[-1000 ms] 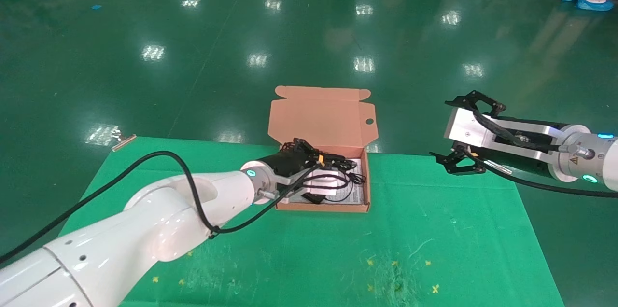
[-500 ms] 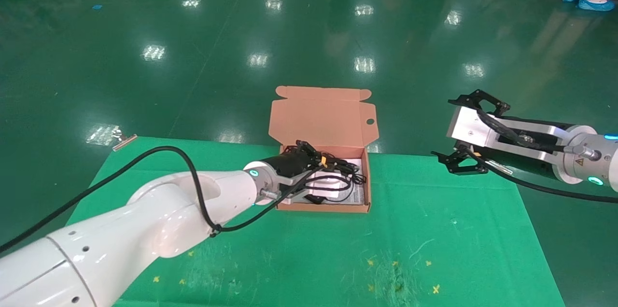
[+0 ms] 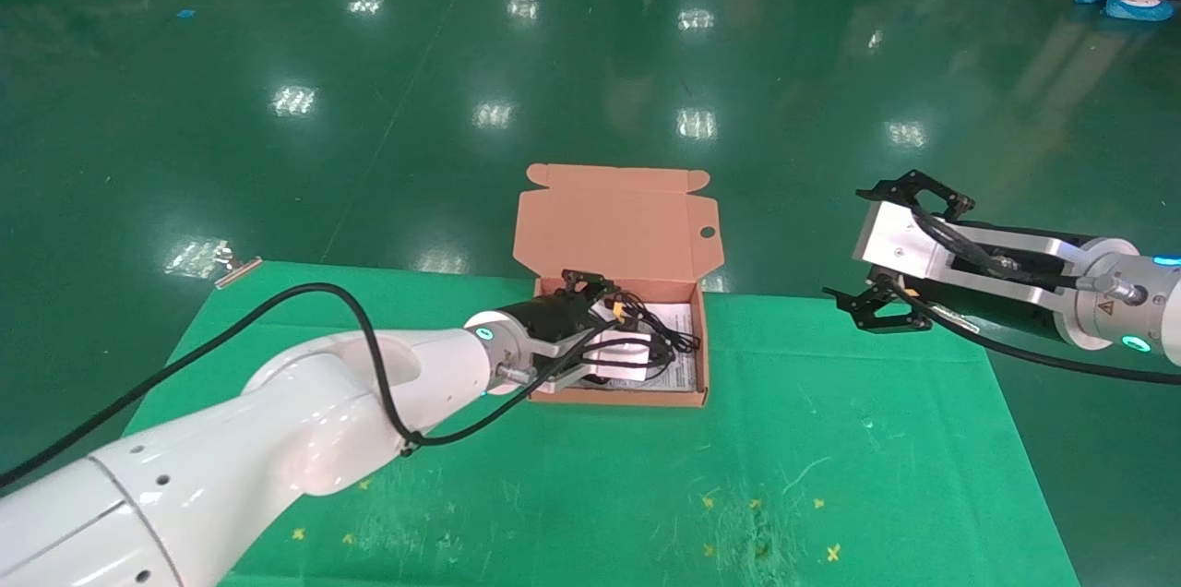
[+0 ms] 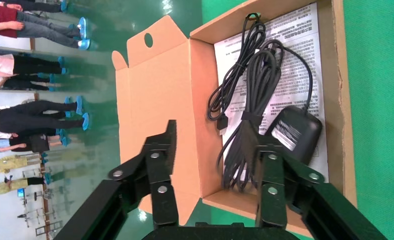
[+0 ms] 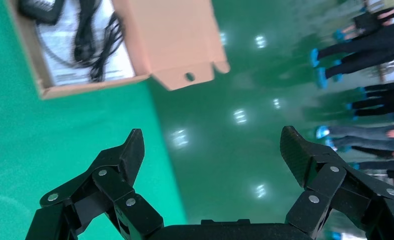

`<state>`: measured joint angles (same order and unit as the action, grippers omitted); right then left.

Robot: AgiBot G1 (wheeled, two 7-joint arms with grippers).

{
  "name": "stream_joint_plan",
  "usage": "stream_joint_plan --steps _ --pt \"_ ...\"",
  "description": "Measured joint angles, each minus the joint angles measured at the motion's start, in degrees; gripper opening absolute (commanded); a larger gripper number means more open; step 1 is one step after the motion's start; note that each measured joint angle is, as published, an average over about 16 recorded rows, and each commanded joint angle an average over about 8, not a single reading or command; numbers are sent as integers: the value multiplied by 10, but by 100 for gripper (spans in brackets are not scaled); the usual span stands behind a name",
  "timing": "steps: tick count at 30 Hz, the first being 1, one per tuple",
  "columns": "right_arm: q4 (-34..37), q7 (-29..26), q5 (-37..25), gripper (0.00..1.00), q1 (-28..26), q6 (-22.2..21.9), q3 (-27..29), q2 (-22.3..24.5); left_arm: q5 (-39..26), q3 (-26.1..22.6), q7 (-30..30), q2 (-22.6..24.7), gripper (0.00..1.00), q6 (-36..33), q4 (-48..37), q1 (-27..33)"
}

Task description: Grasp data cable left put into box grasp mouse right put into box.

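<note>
Left gripper (image 4: 214, 150) fingers partly open, empty, hovering well above left part of box (image 3: 698, 354). Data cable (image 4: 249, 120) lies directly below gripper on box's white sheet, apart from both fingers. Mouse (image 4: 292, 132) also inside box, just beside cable, under one finger's tip.

Right gripper (image 3: 881, 250) wide, empty, parked well right of box, off worktop (image 3: 830, 439) edge.

Judgement: both items boxed; release step finished. Next: lift left gripper straight up clear of cable, retreat.
</note>
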<state>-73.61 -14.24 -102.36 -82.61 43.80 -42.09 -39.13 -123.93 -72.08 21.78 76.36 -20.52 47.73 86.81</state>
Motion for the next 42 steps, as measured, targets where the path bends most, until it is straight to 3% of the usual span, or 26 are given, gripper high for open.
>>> stream_joint_plan --steps 10,17,42 --pt "-7 16 -7 100 -34 -1 9 -5 3 31 33 -27 100 -12 6 48" --pt "-8 23 11 100 -37 20 19 -5 39 62 33 -50 100 -46 19 45" --pt "-5 28 238 100 57 174 111 13 350 261 -24 -195 100 -287 114 -72"
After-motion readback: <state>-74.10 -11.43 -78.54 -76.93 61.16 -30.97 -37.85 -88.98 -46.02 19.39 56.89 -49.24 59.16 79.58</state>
